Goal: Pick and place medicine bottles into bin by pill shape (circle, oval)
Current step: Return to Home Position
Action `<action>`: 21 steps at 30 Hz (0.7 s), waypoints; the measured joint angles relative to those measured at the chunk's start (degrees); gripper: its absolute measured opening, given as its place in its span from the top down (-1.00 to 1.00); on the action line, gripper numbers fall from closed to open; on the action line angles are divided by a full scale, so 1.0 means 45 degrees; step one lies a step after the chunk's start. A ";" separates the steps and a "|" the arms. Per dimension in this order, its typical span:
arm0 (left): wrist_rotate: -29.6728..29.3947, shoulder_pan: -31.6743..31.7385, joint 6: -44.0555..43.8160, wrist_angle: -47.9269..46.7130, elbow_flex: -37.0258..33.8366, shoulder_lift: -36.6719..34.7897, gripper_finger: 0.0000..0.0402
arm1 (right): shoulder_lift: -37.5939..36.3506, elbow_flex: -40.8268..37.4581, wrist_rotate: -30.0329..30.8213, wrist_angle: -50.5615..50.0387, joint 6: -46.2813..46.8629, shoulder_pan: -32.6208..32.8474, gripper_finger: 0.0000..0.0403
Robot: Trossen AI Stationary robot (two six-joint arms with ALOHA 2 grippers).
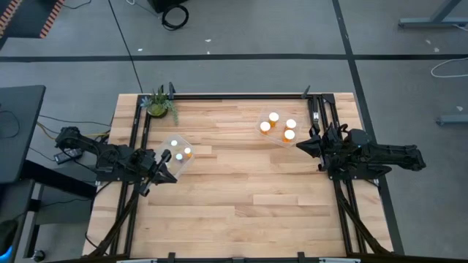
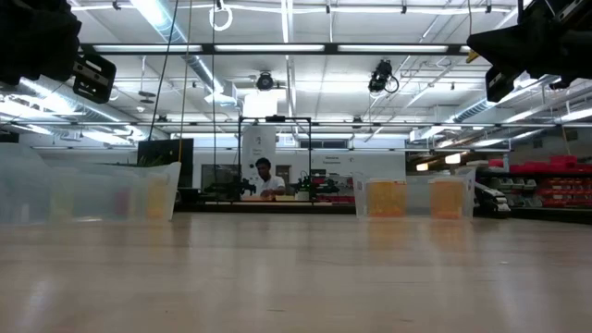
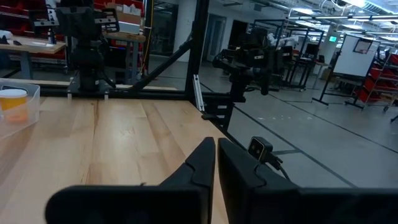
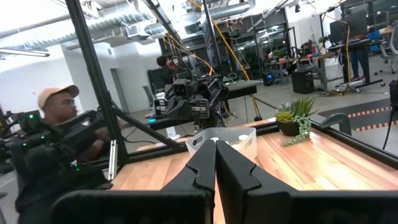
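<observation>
A clear bin (image 1: 178, 155) at the table's left holds medicine bottles with white caps (image 1: 174, 144). A second clear bin (image 1: 278, 126) at the far right holds several white-capped orange bottles (image 1: 273, 117). My left gripper (image 1: 168, 169) is shut and empty, raised just beside the near side of the left bin; its shut fingers show in the left wrist view (image 3: 216, 157). My right gripper (image 1: 299, 146) is shut and empty, raised just near-right of the right bin; its shut fingers show in the right wrist view (image 4: 216, 155). No bottle lies loose on the table.
A green potted plant (image 1: 159, 104) stands at the far left corner. A black frame (image 1: 234, 96) runs along the table's far edge and sides. The wooden tabletop (image 1: 234, 197) between and in front of the bins is bare. A person (image 4: 53, 106) sits beyond the table.
</observation>
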 joint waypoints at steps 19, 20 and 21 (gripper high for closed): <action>0.0000 0.0000 -0.0005 -0.0001 -0.0005 0.0000 0.86 | 0.0000 0.0000 0.0000 0.0002 0.0000 -0.0003 0.92; 0.0000 -0.0001 -0.0004 0.0000 -0.0005 0.0000 0.87 | 0.0000 0.0000 0.0000 0.0001 0.0000 -0.0002 0.92; 0.0000 0.0000 0.0005 0.0000 -0.0005 0.0000 0.88 | 0.0000 0.0000 0.0000 0.0005 0.0000 0.0001 0.92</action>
